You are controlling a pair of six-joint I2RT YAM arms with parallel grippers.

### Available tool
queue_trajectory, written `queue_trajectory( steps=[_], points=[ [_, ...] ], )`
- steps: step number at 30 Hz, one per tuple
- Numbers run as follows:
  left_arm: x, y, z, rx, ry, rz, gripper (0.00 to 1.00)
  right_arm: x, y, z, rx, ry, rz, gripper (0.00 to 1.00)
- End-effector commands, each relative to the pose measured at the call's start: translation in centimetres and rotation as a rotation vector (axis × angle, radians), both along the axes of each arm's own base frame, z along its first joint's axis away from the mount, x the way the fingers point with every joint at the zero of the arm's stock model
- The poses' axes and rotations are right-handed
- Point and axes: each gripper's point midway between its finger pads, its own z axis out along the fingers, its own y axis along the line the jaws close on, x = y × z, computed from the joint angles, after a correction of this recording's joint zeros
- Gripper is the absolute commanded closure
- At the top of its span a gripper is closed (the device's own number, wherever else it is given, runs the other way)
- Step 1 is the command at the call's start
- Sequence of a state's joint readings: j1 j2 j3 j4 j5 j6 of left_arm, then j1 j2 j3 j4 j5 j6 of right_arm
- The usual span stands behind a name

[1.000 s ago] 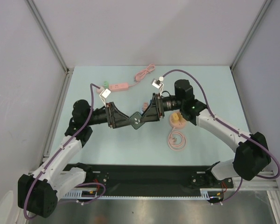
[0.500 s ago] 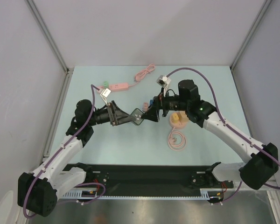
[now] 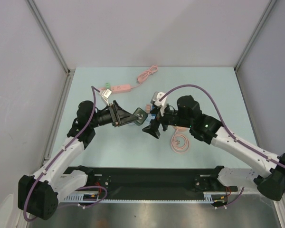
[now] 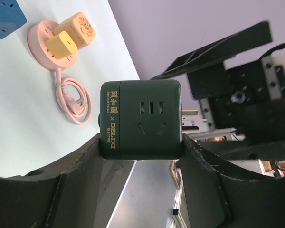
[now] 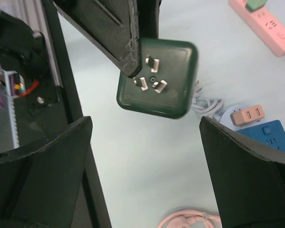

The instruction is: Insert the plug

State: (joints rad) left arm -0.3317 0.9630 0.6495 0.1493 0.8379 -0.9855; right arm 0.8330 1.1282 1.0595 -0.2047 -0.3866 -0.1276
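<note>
The plug is a dark green cube adapter (image 4: 141, 118) with gold lettering, sockets on one face and three metal prongs (image 5: 149, 73) on the opposite face. My left gripper (image 4: 141, 145) is shut on it, one finger on each side, holding it in the air above the table's middle (image 3: 139, 116). My right gripper (image 5: 145, 123) stands wide open with nothing between its fingers, a short way in front of the pronged face and not touching it. From above, the right gripper (image 3: 150, 122) sits just right of the cube.
A round pink socket (image 4: 57, 40) carries two yellow plugs, with its pink cable coil (image 3: 180, 142) beside it. A blue socket cube (image 5: 268, 135), a small pink plug (image 5: 247, 115) and a white cable (image 5: 206, 102) lie near. A pink power strip (image 3: 119, 88) lies at the back.
My right gripper has opened wide and let go of the green cube. The left gripper keeps the cube and has shifted slightly back.
</note>
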Motion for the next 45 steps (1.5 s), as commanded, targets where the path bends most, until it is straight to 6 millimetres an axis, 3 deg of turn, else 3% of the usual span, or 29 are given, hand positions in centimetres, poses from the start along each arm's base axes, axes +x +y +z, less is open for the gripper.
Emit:
queue_trajectory(
  steps=[1,3,10,24,27,29,30,31,32,33,34,36,40,43,45],
  points=[
    [0.1,-0.1,3.1,-0.037,-0.071,0.01,1.0,1.4,1.1,-1.1,-0.085,-0.1,-0.045,0.0],
    [0.0,0.0,3.1,-0.033,-0.071,0.012,1.0,1.9,2.0,-2.1,-0.115,-0.099,-0.048,0.0],
    [-0.3,0.3,2.6,-0.008,-0.074,0.026,1.0,2.6,4.4,-2.4,-0.122,-0.107,-0.06,0.0],
    [-0.2,0.5,2.7,0.003,-0.085,0.044,1.0,2.8,5.2,-0.3,0.0,-0.099,-0.089,0.0],
    [-0.2,0.5,2.7,0.002,-0.085,0.043,1.0,2.5,5.6,-0.5,0.005,-0.093,-0.064,0.05],
    [-0.2,0.5,2.5,0.004,-0.08,0.048,1.0,2.1,5.9,-0.7,0.009,-0.088,-0.039,0.19],
    [-0.2,0.5,2.4,0.004,-0.075,0.048,1.0,2.1,5.9,-0.9,0.006,-0.086,-0.029,0.59],
    [-0.2,0.5,2.2,0.006,-0.073,0.048,0.96,2.0,6.0,-1.0,0.009,-0.084,-0.027,0.79],
    [-0.2,0.5,2.3,0.006,-0.08,0.043,0.89,2.1,6.1,-0.8,0.032,-0.086,-0.029,0.93],
    [-0.2,0.4,2.5,0.004,-0.095,0.033,0.78,2.0,6.2,-0.4,0.06,-0.074,-0.022,1.0],
    [-0.5,0.4,3.1,0.006,-0.14,0.01,0.52,2.5,5.7,-0.3,0.079,-0.055,-0.026,1.0],
    [-0.8,0.6,4.3,0.008,-0.208,-0.011,0.22,1.9,5.6,0.9,0.147,-0.021,0.03,1.0],
    [-1.3,0.9,8.2,0.043,-0.423,-0.054,0.15,0.5,3.5,6.0,0.384,0.066,0.105,1.0],
    [-1.9,0.7,9.3,0.013,-0.469,-0.091,0.15,-0.2,2.2,8.6,0.492,0.062,0.178,1.0],
    [-2.6,0.4,10.6,-0.05,-0.531,-0.132,0.15,-1.8,1.7,10.6,0.557,0.047,0.262,1.0]
  ],
)
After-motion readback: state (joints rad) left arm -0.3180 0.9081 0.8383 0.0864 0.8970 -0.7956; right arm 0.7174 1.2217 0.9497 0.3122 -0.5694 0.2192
